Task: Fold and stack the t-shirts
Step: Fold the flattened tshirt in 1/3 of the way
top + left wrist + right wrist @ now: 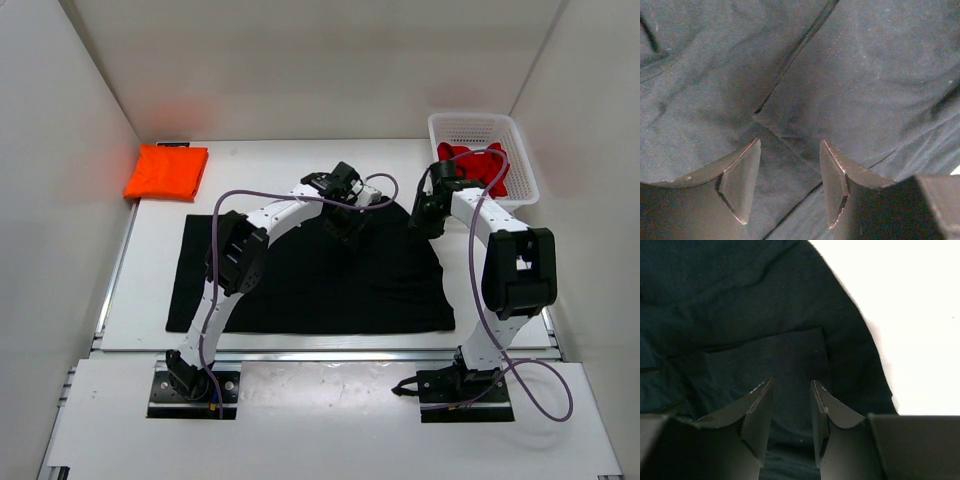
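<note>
A black t-shirt lies spread flat on the white table. My left gripper is low over its far edge near the middle. In the left wrist view this gripper is open, with creased black cloth and a folded edge under the gap. My right gripper hangs over the shirt's far right corner. In the right wrist view it is open more narrowly, with black cloth below. A folded orange t-shirt lies at the far left. A red t-shirt sits crumpled in the basket.
The white mesh basket stands at the far right corner, just behind my right arm. White walls close in the table on three sides. Bare table shows to the right of the black shirt's edge.
</note>
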